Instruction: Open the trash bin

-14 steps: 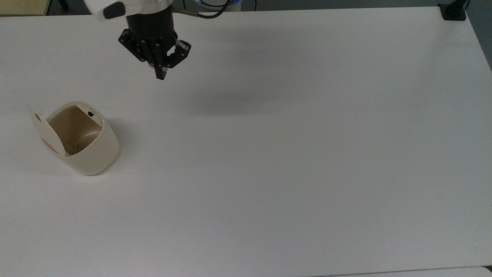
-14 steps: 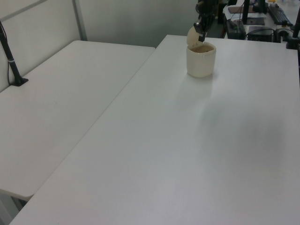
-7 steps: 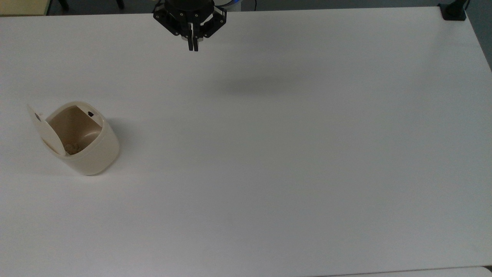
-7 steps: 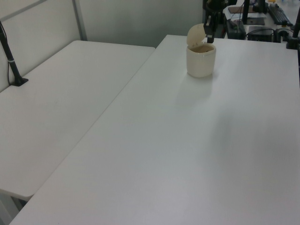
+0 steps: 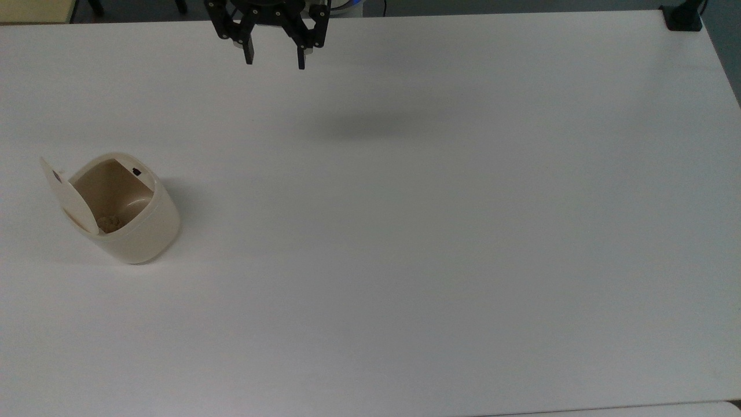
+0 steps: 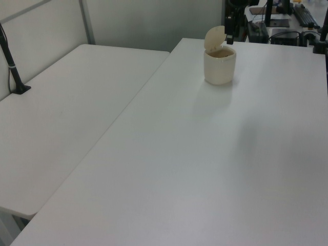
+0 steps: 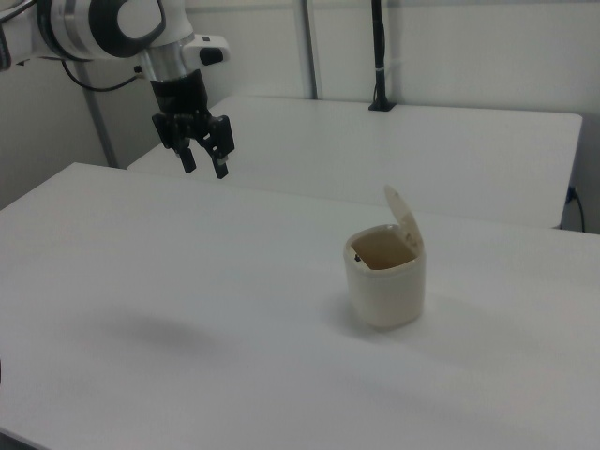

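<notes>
The cream trash bin (image 5: 136,231) (image 6: 220,66) (image 7: 386,286) stands on the white table at the top view's left. Its lid (image 5: 65,197) (image 6: 214,37) (image 7: 403,220) is swung up and tilted back, so the brown inside shows, with a small black catch on the rim. Some crumpled scrap lies at the bottom. My gripper (image 5: 275,59) (image 7: 204,163) hangs high above the table's far edge, well away from the bin. Its fingers are spread apart with nothing between them. In the left view part of the gripper (image 6: 230,29) shows behind the bin.
A black clamp (image 5: 683,17) sits on the table's corner at the top view's upper right. A second white table (image 6: 61,113) adjoins on the left view's left, with a black post (image 6: 13,66) clamped to it. Desks with equipment stand beyond the table.
The gripper has opened; half a second ago its fingers were together. Over the last second it rose and moved away from the bin toward the table's far edge. The bin stands as before, lid up.
</notes>
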Controlling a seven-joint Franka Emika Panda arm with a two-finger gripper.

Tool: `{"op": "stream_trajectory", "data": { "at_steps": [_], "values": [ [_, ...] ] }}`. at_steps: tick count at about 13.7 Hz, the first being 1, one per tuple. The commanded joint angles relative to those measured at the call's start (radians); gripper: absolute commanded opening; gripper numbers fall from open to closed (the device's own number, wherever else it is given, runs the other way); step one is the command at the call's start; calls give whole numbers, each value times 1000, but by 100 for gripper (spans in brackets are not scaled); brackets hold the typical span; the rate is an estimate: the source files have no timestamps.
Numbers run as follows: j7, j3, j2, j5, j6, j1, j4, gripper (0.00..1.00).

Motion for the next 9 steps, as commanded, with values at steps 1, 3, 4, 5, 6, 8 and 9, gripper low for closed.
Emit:
{"op": "stream_trajectory", "data": {
  "at_steps": [1,3,4,5,6,8,9],
  "values": [
    [-34,31,-44,-1,-14,-41,-30,100],
    [-31,92,-47,-2,-26,-99,-30,100],
    [-32,97,-47,-2,-37,-106,-27,100],
    [-32,99,-49,-2,-43,-106,-27,100],
    [-31,97,-49,-2,-45,-101,-27,100],
    [-26,96,-49,-2,-45,-98,-28,100],
    [-26,97,-49,-2,-45,-98,-28,100]
  ]
}}
